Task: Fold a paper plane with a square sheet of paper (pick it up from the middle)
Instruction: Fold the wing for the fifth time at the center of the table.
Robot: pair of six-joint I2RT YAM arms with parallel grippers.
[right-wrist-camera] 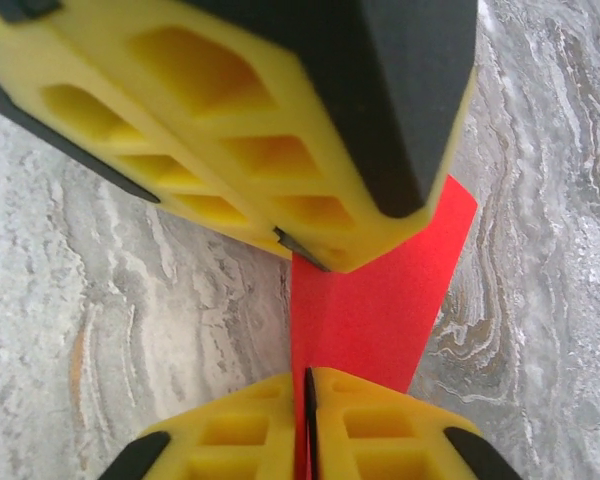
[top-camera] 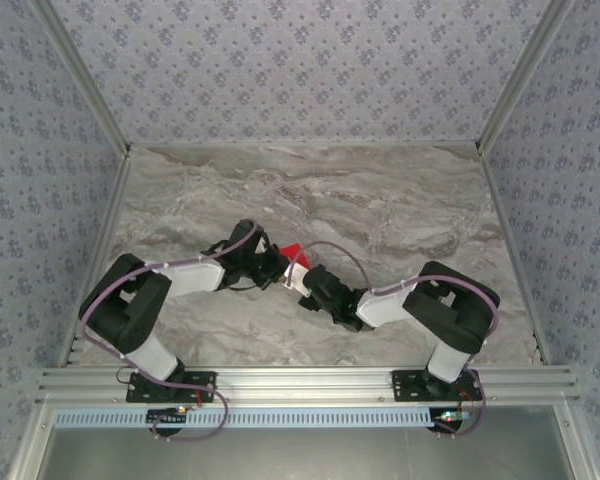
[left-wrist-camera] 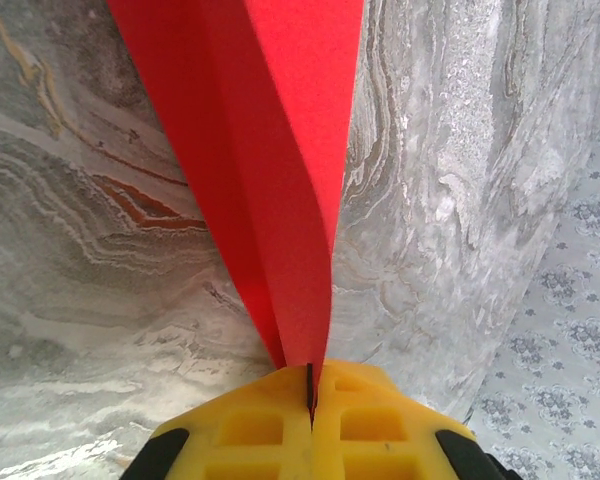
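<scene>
The bright red sheet of paper (top-camera: 293,250) is folded into long creased layers and hangs above the marble table between both grippers. My left gripper (left-wrist-camera: 311,378) is shut on its narrow end, and the paper (left-wrist-camera: 280,150) widens away from the yellow jaws. My right gripper (right-wrist-camera: 308,385) is shut on another edge of the paper (right-wrist-camera: 380,300), with the left gripper's yellow fingers (right-wrist-camera: 280,150) close above it. In the top view the left gripper (top-camera: 284,263) and the right gripper (top-camera: 302,273) meet tip to tip at the table's middle.
The marble tabletop (top-camera: 380,200) spreads out behind and beside the arms. Patterned walls (top-camera: 300,70) close it in at the back and on both sides. An aluminium rail (top-camera: 300,380) runs along the near edge at the arm bases.
</scene>
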